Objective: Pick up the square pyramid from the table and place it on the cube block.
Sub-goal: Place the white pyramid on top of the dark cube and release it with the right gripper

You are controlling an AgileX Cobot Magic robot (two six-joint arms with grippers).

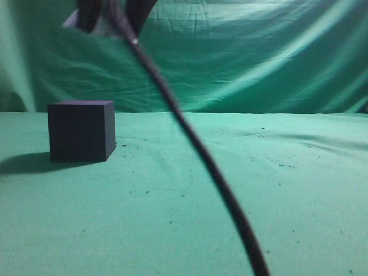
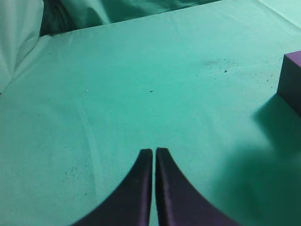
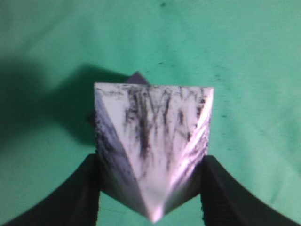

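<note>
My right gripper (image 3: 150, 160) is shut on the square pyramid (image 3: 150, 136), a white pyramid with dark streaks, its point towards the camera, held above the green table (image 3: 254, 56). A small dark corner of the cube block (image 3: 137, 77) peeks out behind the pyramid. In the exterior view the cube block (image 1: 80, 131) stands on the table (image 1: 230, 201) at the left, and dark gripper fingers (image 1: 112, 14) hang high above it at the top edge. My left gripper (image 2: 154, 151) is shut and empty over bare cloth, with the cube block (image 2: 292, 77) at the right edge of its view.
A thick black cable (image 1: 195, 144) runs slantwise across the exterior view from the top left to the bottom middle. Green cloth hangs as a backdrop (image 1: 259, 52) behind the table. The cube casts a shadow to its left (image 1: 23, 163).
</note>
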